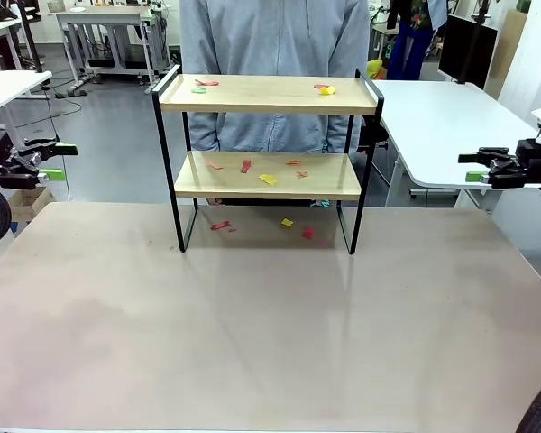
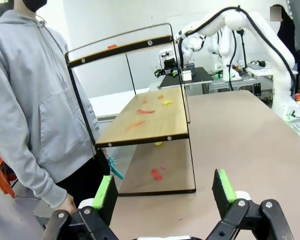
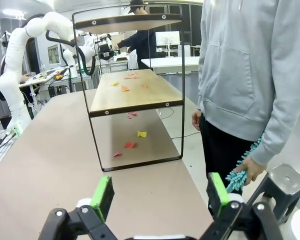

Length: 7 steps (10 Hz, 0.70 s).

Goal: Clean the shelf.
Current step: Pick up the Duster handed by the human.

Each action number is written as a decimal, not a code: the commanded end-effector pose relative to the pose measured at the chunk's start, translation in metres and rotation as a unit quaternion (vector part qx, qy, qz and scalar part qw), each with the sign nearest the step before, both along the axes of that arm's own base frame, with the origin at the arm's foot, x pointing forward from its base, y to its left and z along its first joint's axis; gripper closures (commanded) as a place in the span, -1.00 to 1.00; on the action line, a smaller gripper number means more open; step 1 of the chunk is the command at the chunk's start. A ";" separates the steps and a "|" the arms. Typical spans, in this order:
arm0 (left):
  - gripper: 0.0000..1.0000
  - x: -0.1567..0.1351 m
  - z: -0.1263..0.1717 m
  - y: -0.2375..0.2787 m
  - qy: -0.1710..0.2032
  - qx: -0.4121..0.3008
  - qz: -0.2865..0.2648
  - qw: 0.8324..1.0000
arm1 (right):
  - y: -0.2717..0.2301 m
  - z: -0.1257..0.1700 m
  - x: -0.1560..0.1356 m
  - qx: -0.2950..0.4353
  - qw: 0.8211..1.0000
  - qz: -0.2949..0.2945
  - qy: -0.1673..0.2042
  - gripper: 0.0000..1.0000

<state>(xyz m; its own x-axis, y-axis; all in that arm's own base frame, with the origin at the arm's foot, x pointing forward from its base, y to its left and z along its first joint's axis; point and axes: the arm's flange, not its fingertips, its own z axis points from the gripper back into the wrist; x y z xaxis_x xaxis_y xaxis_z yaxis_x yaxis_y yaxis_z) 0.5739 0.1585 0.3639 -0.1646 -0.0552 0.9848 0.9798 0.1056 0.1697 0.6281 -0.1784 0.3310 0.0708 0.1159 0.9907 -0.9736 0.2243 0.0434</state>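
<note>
My left gripper [image 1: 59,161] hangs off the left edge of the table [image 1: 252,343] with its fingers spread as wide as they go, holding nothing and touching nothing. In my left wrist view [image 2: 164,190] the two green pads [image 2: 104,192] stand far apart with only air between them. My right gripper [image 1: 474,166] is the same at the other side: wide open and empty [image 3: 160,194], well clear of everything.

The shelf [image 1: 270,97] stands upright at the far middle of the table, between my two arms and well apart from both. It has a thin black frame and two pale wood boards. Small coloured scraps [image 1: 268,179] in red, yellow and green lie scattered on the top board, on the lower board and on the table under it.

A person in a grey hoodie [image 1: 270,45] stands just behind the shelf. In my right wrist view, the person's hand [image 3: 251,167] holds a teal fluffy duster [image 3: 238,177] down at their side.
</note>
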 end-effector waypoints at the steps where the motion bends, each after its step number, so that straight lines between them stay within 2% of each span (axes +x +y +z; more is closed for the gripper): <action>1: -1.00 0.007 0.009 0.007 0.003 -0.025 -0.008 1.000 | 0.000 0.000 -0.001 -0.002 1.000 -0.002 -0.005 -1.00; 2: -1.00 0.000 0.000 0.000 0.000 0.000 0.000 1.000 | 0.000 0.000 -0.001 -0.002 1.000 -0.002 -0.005 -1.00; 7: -1.00 0.000 0.000 0.000 0.000 0.000 0.000 1.000 | 0.000 0.000 -0.001 -0.002 1.000 -0.002 -0.005 -1.00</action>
<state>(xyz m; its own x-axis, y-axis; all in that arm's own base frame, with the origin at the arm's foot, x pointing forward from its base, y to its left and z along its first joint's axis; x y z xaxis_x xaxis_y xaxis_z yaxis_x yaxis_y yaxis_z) 0.5754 0.1619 0.3634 -0.1617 -0.0484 0.9857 0.9807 0.1034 0.1660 0.6277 -0.1798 0.3302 0.0713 0.1163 0.9907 -0.9731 0.2264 0.0435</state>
